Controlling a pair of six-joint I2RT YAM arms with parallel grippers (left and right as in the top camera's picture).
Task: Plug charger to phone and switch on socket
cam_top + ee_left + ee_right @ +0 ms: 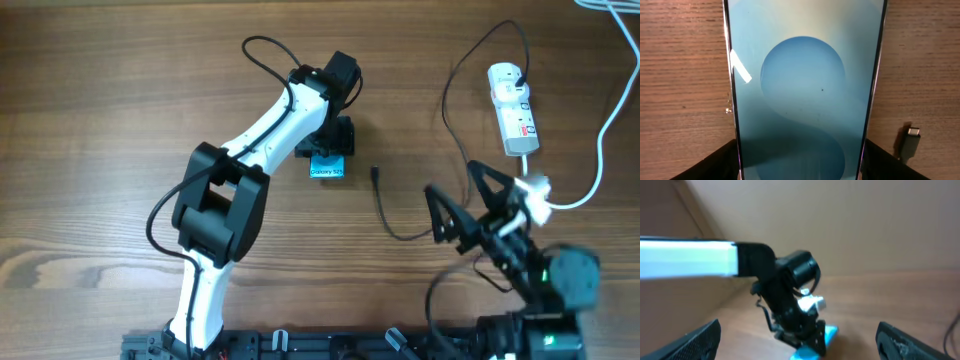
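The phone (pixel 327 168) is held just above the table, cyan screen up. It fills the left wrist view (pixel 800 75). My left gripper (pixel 325 148) sits over it, and its fingers (pixel 800 167) press on the phone's two long edges. The charger (pixel 395 222), a thin black cable, runs from the socket (pixel 513 110) down to its plug tip (pixel 375 173), just right of the phone. The tip also shows in the left wrist view (pixel 912 132). My right gripper (pixel 450 180) is open and empty, right of the plug tip, and faces the phone (pixel 831 331) between wide-apart fingers (pixel 800 340).
A thick white lead (pixel 600 150) runs from the socket's near end up to the table's back right corner. The left arm (pixel 250 150) stretches across the left middle of the wooden table (pixel 100 120). The right arm's base (pixel 560 285) is at the front right.
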